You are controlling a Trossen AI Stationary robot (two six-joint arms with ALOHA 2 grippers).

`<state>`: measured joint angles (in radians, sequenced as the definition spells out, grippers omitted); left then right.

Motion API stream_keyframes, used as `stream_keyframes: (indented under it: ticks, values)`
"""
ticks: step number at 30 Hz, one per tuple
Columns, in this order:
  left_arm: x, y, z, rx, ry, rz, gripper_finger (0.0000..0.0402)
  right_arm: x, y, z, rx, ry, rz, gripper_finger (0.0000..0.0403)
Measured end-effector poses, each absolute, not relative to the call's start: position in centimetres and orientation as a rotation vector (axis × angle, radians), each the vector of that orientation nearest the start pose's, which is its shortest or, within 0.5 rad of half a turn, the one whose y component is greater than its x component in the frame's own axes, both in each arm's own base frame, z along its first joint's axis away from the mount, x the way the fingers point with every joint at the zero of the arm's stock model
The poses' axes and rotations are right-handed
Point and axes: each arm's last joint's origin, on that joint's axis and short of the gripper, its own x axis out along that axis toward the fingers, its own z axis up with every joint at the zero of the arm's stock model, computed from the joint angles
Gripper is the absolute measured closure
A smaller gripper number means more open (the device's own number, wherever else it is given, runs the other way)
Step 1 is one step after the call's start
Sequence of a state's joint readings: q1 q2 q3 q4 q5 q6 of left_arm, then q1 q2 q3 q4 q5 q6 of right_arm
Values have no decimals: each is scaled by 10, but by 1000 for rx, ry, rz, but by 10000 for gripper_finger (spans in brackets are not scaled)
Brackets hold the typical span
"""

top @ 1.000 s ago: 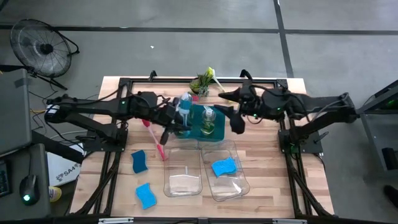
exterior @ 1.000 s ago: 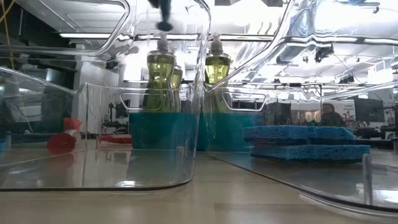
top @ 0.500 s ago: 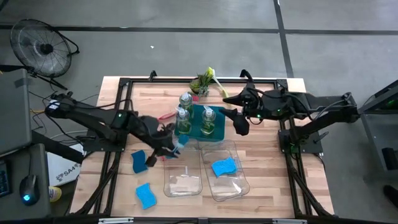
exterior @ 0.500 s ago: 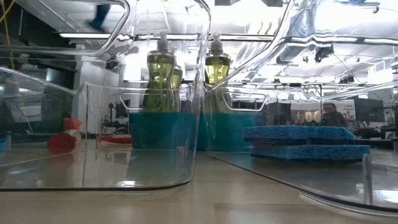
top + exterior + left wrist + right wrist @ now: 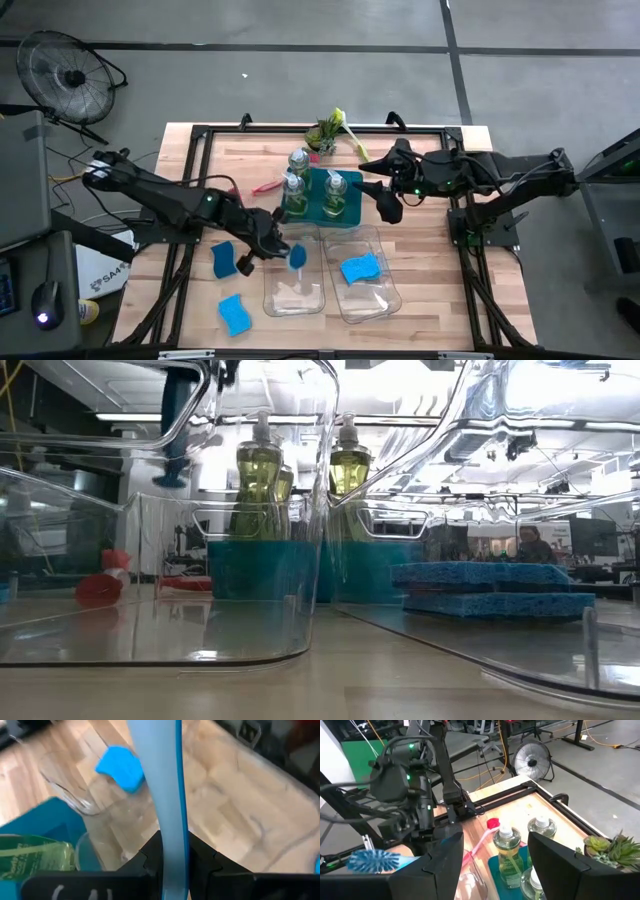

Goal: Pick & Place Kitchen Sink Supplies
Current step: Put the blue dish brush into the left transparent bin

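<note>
My left gripper [image 5: 277, 246] is shut on a blue dish brush [image 5: 296, 257] above the left clear bin [image 5: 294, 290]; in the low view the brush [image 5: 177, 430] hangs upright over that bin. My right gripper [image 5: 386, 203] is open and hovers beside the teal tray [image 5: 318, 184]. Three soap bottles [image 5: 334, 195] stand on that tray. A red-pink brush [image 5: 265, 186] lies on the table left of it. Two stacked blue sponges lie in the right bin. Two more sponges [image 5: 223, 259] rest on the table. My left gripper pinches the blue brush's handle [image 5: 170, 827] between its two fingers [image 5: 149, 859], which lie across the handle. The brush is lifted clear and hangs with its bristle head [image 5: 297, 258] over the left bin.
A small potted plant [image 5: 325, 131] stands at the far edge, with a yellow-green brush [image 5: 343, 123] beside it. The right clear bin [image 5: 372, 290] sits next to the left one. Black frame rails [image 5: 200, 133] border the table.
My left gripper has carried the blue brush away from the soap bottles toward the near edge and a little left, ending over the left bin. The brush stays in its hold.
</note>
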<state>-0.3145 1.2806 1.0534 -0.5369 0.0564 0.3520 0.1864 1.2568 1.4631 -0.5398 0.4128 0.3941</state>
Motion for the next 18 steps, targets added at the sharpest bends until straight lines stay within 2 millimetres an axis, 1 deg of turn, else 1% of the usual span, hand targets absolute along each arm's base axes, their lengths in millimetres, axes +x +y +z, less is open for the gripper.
stream_keyframes:
  ticks: [2, 4, 7, 9, 13, 16, 18]
  values:
    - [255, -85, 288, 471, 712, -504, 357, 253, 36, 432, 291, 272, -284, 186]
    - [255, -85, 284, 509, 741, -521, 348, 253, 36, 432, 297, 272, -285, 187]
    - [256, -83, 280, 566, 769, -484, 333, 253, 36, 432, 299, 274, -285, 185]
    - [256, -82, 281, 590, 770, -463, 335, 253, 36, 432, 305, 274, -287, 185]
    - [255, -81, 280, 635, 785, -427, 355, 252, 36, 431, 304, 281, -288, 187]
    - [254, -80, 279, 640, 804, -425, 355, 252, 36, 431, 303, 283, -288, 185]
    - [253, -80, 278, 642, 820, -425, 348, 252, 36, 431, 303, 283, -289, 185]
